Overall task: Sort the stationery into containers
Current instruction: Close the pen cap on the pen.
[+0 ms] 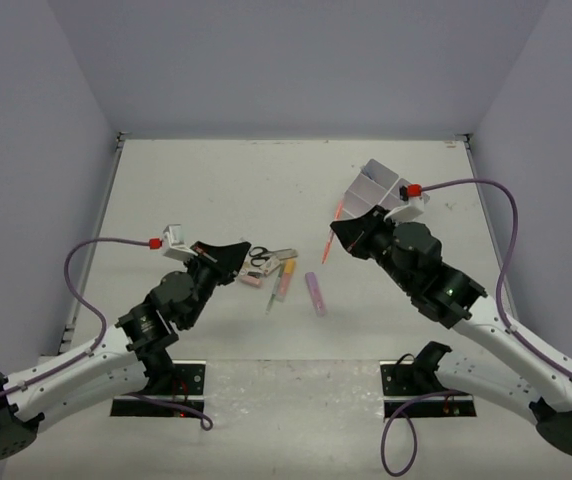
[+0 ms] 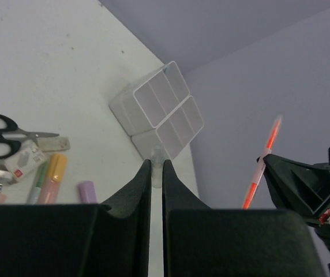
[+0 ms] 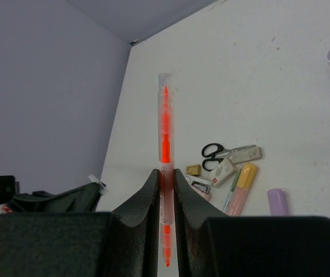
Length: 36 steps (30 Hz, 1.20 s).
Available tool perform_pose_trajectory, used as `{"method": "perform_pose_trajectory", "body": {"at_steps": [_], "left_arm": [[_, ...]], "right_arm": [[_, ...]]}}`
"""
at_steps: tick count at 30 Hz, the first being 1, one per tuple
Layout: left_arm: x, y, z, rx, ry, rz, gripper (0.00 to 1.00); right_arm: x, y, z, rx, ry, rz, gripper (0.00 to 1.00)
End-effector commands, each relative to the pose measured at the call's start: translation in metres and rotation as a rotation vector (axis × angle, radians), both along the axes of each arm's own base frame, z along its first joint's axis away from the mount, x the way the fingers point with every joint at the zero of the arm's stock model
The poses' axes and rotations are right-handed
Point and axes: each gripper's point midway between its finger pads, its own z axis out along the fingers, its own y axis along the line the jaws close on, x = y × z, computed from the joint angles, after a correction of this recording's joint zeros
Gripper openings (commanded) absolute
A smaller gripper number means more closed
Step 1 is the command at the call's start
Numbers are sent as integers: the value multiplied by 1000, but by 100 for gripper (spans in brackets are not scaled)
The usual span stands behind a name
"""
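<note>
**Right end effector** (image 3: pixel 165 173): clenched on the orange pen (image 3: pixel 164 124). The two fingers pinch the clear barrel near its middle. The pen lies across the fingertips, and about half of it stands out on each side. The pen is carried in the air, off the counter (image 1: pixel 216 180).

**Left end effector** (image 2: pixel 157 165): closed, with the fingers nearly touching. A small pale stub shows at the tips. You cannot tell from these views whether it is a gripped item or something lying behind. This arm hangs just beside the pile of loose items.

**Step in hand:** read this as the carry stage for the orange pen. The grasp is made and the drop is not yet made. The white divided box (image 1: pixel 378 182) sits toward the far right of the counter, just beyond the right end effector in the top view. No item shows in the compartments visible from the left wrist view.

**Next move:**
- Bring the pen over one compartment.
- Turn the wrist until the pen points down into it.
- Lower the pen until its end is below the rim, then let go.
- The pen looks long against a single compartment, so expect it to lean on a wall. Release it low so that it does not tip out.

**Left to sort:** the scissors (image 1: pixel 260 257), a pink-and-yellow marker (image 3: pixel 243 183), a purple marker (image 1: pixel 315 293) and a small eraser (image 2: pixel 26 161) lie grouped mid-counter, well apart from the box.
</note>
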Motion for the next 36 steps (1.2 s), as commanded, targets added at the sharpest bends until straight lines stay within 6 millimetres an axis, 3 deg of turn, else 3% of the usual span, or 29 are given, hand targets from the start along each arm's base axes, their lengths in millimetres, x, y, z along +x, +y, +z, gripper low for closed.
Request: {"method": "perform_pose_trajectory", "body": {"at_steps": [1,7,11,12,15,19,25,31,34,36], "left_arm": [[6,3,22,-463,38,65,0],[2,5,40,-571,-9,40,0],[0,0,47,-490,-16,13,0],[-1,-1,50,-469,-29,2,0],[-7,-5,65,-387,-96,-45,0],[-16,-14,86,-155,-272,-129,0],[-58,-35,112,79,-664,-362,0],[-113,-60,124,253,-1019,-645,0],[-128,-71,132,327,-1116,-757,0],[-131,-79,128,437,-1202,-812,0]], "right_arm": [[10,24,42,188,-74,37,0],[18,57,60,123,-157,169,0],[14,60,69,134,-186,200,0],[8,62,78,172,-220,228,0],[5,62,79,188,-200,236,0],[7,56,51,185,-16,180,0],[-9,71,18,365,304,278,0],[-34,77,-20,584,582,307,0],[-44,80,-43,642,655,340,0],[-53,87,-46,709,691,413,0]]}}
